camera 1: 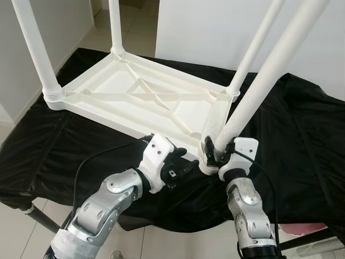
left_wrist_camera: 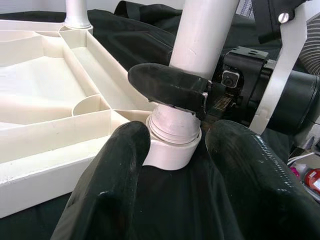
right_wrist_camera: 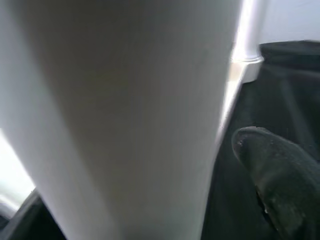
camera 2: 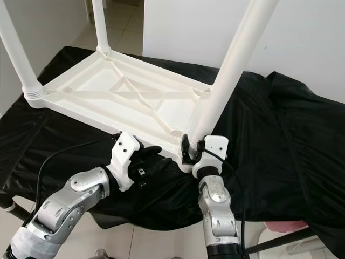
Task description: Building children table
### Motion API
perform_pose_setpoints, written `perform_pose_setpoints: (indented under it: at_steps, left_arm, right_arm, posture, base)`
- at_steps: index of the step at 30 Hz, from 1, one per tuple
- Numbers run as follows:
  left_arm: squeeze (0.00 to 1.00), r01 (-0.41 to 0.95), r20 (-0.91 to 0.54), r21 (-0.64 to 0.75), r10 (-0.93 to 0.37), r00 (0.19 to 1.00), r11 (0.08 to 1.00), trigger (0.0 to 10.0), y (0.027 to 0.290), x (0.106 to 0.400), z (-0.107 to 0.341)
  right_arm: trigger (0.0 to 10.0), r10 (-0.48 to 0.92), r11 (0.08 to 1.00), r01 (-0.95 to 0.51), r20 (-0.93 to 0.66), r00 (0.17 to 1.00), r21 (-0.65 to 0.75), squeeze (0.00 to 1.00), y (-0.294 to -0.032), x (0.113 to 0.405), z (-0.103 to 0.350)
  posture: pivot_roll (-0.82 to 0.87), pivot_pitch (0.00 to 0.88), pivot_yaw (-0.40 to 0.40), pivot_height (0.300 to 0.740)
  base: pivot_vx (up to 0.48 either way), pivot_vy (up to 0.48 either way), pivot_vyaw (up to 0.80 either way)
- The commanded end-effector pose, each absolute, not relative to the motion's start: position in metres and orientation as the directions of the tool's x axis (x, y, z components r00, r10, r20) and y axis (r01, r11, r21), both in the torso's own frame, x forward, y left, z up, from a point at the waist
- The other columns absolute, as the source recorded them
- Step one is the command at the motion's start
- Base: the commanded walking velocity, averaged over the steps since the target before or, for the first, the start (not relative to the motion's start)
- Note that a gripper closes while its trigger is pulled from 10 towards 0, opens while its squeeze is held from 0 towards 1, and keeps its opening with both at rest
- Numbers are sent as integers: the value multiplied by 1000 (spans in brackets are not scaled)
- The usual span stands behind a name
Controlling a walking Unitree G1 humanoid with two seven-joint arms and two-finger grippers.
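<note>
The white plastic children table (camera 1: 145, 100) lies upside down on a desk covered by a black cloth (camera 1: 302, 140), ribbed underside up. Its long axis runs from the corner at the robot's near right to the far left. Three legs stand upright in their corner sockets: one at the table's left corner (camera 1: 33, 51), one at the far corner (camera 1: 115, 26), one at the right corner (camera 1: 254, 46).

The fourth leg (camera 1: 269, 73) stands at the near corner of the table, its foot in the socket (left_wrist_camera: 172, 145), its shaft leaning up and away to the right of that corner.

The right tool (camera 1: 214, 148) is open around this leg just above the socket, one black finger (left_wrist_camera: 167, 87) beside the shaft. In the right wrist view the shaft sits close against the lens, with one fingertip (right_wrist_camera: 277, 170) beside it.

The left tool (camera 1: 186, 162) is at the near edge of the table, just left of the same socket. Its two fingers (left_wrist_camera: 112, 180) are spread apart, flanking the socket base without gripping it, resting over the cloth.
</note>
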State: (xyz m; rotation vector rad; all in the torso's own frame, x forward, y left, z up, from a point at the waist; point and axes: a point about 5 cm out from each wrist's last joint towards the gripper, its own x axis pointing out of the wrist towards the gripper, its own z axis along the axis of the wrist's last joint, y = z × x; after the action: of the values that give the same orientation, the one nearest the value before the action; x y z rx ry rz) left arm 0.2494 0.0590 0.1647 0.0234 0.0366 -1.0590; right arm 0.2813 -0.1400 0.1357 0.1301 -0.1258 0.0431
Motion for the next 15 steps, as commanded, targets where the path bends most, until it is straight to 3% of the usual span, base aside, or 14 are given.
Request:
perform_pose_setpoints:
  at_steps: [1,2,15]
  left_arm:
    - [0,892,-50,-10,-891,451,452,10000,58,246,164]
    - [0,893,-54,-19,-892,448,450,10000,58,245,163]
    - [0,913,-85,9,-910,406,407,10000,51,243,164]
  right_arm:
    - [10000,69,986,-86,119,990,141,839,-145,282,135]
    - [10000,140,977,-159,130,981,145,0,-146,285,137]
    - [10000,334,940,-340,117,935,31,0,-154,295,138]
  posture:
    - [20,90,-134,740]
    - [22,98,-133,740]
    - [59,97,-123,740]
  base:
    - [0,0,0]
    - [0,0,0]
    - [0,0,0]
